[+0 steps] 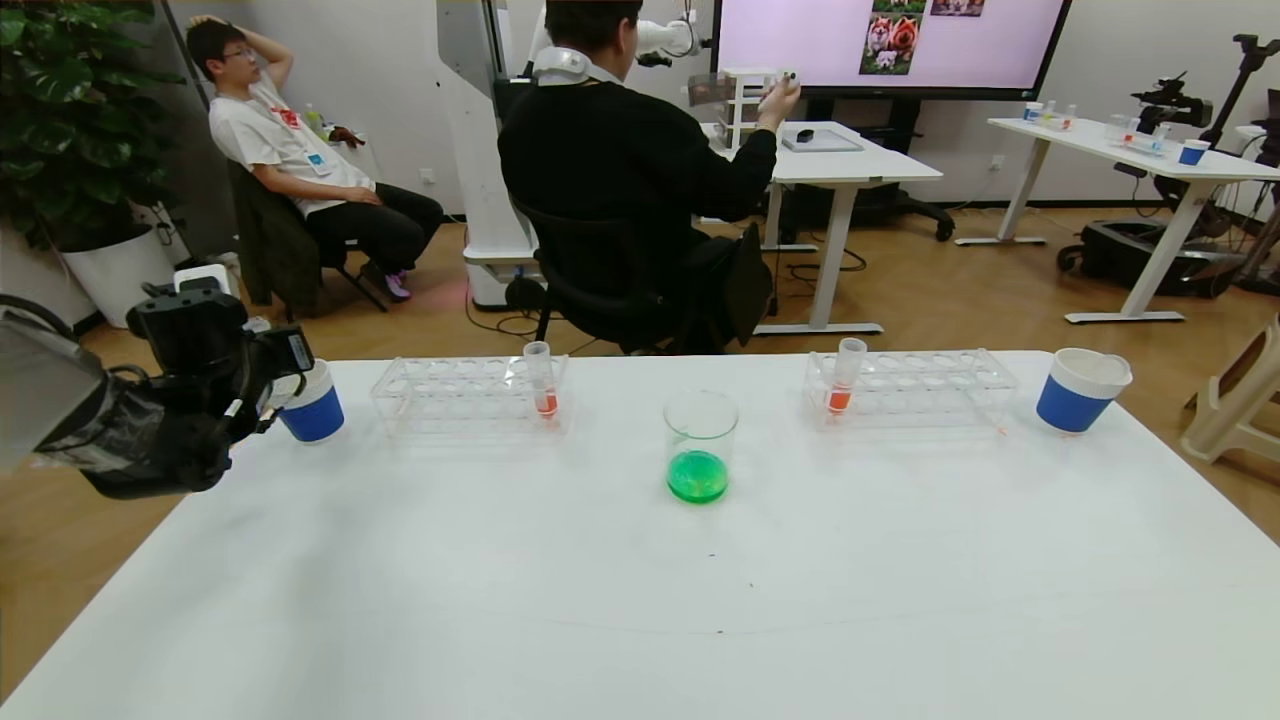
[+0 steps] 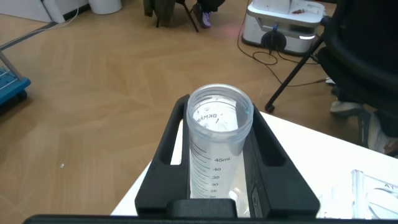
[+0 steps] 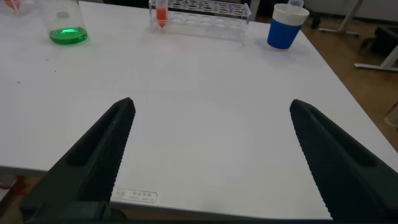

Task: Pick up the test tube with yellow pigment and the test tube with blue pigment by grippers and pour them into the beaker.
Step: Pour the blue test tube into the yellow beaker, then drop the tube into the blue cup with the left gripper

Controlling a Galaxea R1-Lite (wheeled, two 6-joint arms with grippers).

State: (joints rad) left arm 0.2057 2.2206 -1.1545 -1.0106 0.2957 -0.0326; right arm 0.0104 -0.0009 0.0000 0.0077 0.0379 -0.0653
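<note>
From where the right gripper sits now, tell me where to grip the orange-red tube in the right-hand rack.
I'd grip the orange-red tube on its bare upper section above the rack, coming down from above with the open right gripper. Its lower part sits inside the rack's frame, and it leans slightly, so match that tilt.
</note>
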